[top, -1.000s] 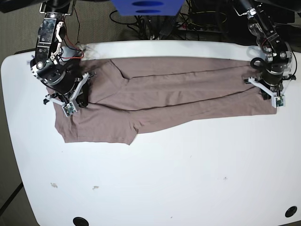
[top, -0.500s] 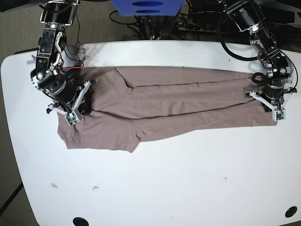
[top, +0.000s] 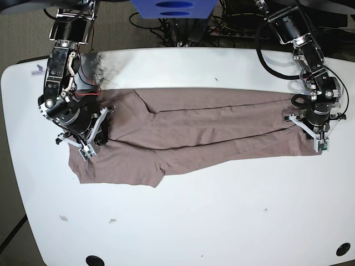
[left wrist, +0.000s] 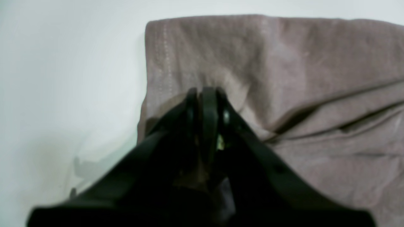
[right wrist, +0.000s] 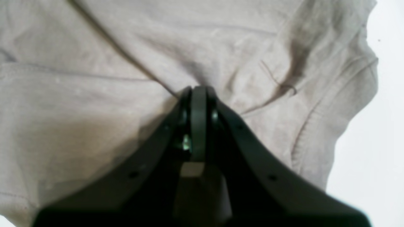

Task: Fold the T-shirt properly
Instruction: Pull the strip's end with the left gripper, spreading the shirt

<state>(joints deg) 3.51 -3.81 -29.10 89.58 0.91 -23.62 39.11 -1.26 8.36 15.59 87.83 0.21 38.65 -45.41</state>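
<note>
Both grippers were clamped on the T-shirt [top: 194,133] as I watched: left gripper [top: 315,137] pinching one end, right gripper [top: 95,136] the other; it lay stretched lengthwise between them, folded, across the white counter [top: 222,221].

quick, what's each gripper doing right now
Left gripper: shut on the T-shirt.
Right gripper: shut on the T-shirt.

1. I count one T-shirt [top: 199,130], spread across the table [top: 222,221].
2. One white table under it.
3. Two grippers on the T-shirt: the left gripper [top: 312,128] at one end, the right gripper [top: 94,133] at the other.
</note>
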